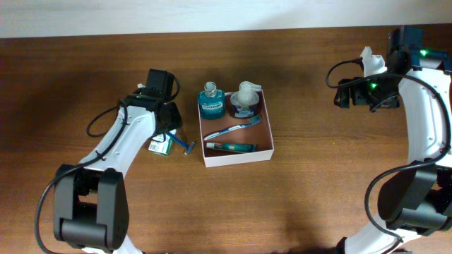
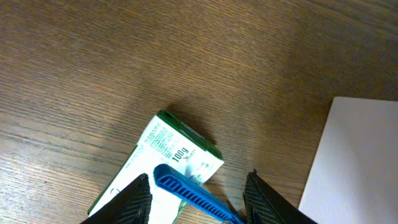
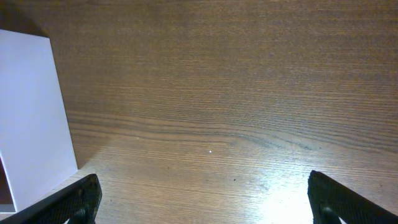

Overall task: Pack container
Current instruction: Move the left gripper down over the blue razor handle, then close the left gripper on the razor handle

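Note:
The container [image 1: 263, 134], a shallow white-walled box with a reddish-brown inside, sits mid-table. It holds a teal bottle [image 1: 210, 102], a dark bottle with a white cap [image 1: 246, 100], a blue toothbrush [image 1: 233, 129] and a teal tube [image 1: 232, 146]. Left of it a blue razor [image 1: 186, 145] lies partly on a green-white packet [image 1: 160, 147]. My left gripper [image 2: 198, 202] is low over them and open. The razor's handle [image 2: 186, 191] lies below its fingers [image 2: 134, 202], slanting across from one to the other. My right gripper [image 3: 202, 199] hangs wide open over bare wood at the far right.
The container's white outer wall shows at the right edge of the left wrist view [image 2: 357, 162] and at the left edge of the right wrist view [image 3: 31, 118]. Black cables [image 1: 106, 120] loop off both arms. The table's back edge [image 1: 212, 29] meets a pale wall.

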`<act>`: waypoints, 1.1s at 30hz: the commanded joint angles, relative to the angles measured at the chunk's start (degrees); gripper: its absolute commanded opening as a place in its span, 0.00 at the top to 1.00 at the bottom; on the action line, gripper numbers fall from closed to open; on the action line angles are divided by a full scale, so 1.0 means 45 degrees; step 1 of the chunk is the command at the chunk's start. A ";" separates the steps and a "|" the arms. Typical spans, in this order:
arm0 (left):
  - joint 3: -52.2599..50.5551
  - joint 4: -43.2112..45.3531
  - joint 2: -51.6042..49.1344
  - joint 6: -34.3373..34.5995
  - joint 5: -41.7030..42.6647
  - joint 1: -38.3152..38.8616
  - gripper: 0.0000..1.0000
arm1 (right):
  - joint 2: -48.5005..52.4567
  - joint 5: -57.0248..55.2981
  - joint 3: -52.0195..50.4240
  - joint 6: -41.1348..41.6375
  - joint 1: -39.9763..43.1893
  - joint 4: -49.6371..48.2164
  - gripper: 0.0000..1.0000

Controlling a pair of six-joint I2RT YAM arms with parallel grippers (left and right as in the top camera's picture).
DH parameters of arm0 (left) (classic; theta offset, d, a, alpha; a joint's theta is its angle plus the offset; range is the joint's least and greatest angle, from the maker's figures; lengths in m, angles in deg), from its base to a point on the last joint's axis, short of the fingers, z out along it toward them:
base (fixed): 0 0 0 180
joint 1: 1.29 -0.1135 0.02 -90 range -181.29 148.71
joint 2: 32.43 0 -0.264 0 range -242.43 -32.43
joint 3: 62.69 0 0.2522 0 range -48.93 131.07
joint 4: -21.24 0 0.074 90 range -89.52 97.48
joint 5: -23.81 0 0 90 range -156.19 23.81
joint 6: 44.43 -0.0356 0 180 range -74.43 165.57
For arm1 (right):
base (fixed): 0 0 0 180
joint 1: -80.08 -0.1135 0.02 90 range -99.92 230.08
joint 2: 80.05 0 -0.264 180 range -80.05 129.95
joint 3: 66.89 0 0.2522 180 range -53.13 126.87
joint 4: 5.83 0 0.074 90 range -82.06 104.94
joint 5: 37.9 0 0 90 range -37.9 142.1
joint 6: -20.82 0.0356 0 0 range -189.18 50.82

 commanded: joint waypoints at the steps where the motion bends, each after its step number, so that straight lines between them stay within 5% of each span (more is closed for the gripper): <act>1: -0.0185 0.0029 -0.0151 0.0996 -0.0423 0.0005 0.53 | -0.0272 -0.0073 0.0141 0.0068 0.0073 0.0000 0.02; 28: -0.0733 0.0806 -0.0738 0.1175 -0.0748 0.0005 0.57 | -0.0272 -0.0073 0.0141 0.0068 0.0073 0.0000 0.02; 33: -0.0733 0.0811 -0.0952 0.1175 -0.0753 0.0000 0.67 | -0.0272 -0.0073 0.0141 0.0068 0.0073 0.0000 0.02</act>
